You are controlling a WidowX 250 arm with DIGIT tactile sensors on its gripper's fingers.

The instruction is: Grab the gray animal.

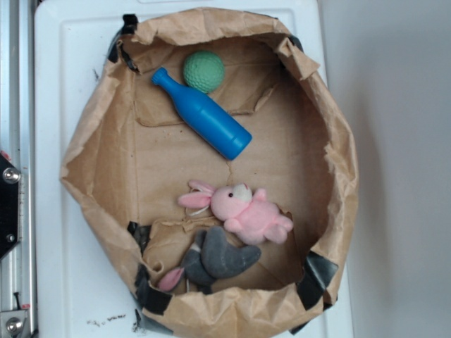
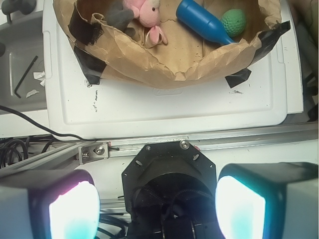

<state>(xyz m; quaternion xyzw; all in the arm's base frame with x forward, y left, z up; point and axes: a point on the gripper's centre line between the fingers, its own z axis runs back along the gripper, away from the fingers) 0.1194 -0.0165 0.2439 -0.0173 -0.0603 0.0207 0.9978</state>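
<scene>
The gray animal (image 1: 217, 258) is a dark gray plush with a pink ear, lying near the front rim of the brown paper nest (image 1: 99, 134). In the wrist view the gray animal (image 2: 121, 16) shows at the top edge, partly cut off. A pink plush bunny (image 1: 246, 211) lies right behind it, touching it. My gripper (image 2: 157, 209) is open, its two glowing pads (image 2: 75, 211) far apart with nothing between them. It hangs over the robot's base outside the nest, well away from the toys, and does not show in the exterior view.
A blue bottle (image 1: 204, 124) and a green ball (image 1: 204, 71) lie at the far side of the nest. The nest rests on a white tray (image 2: 164, 107). A metal rail (image 2: 209, 142) and black cables (image 2: 30, 134) run near the base.
</scene>
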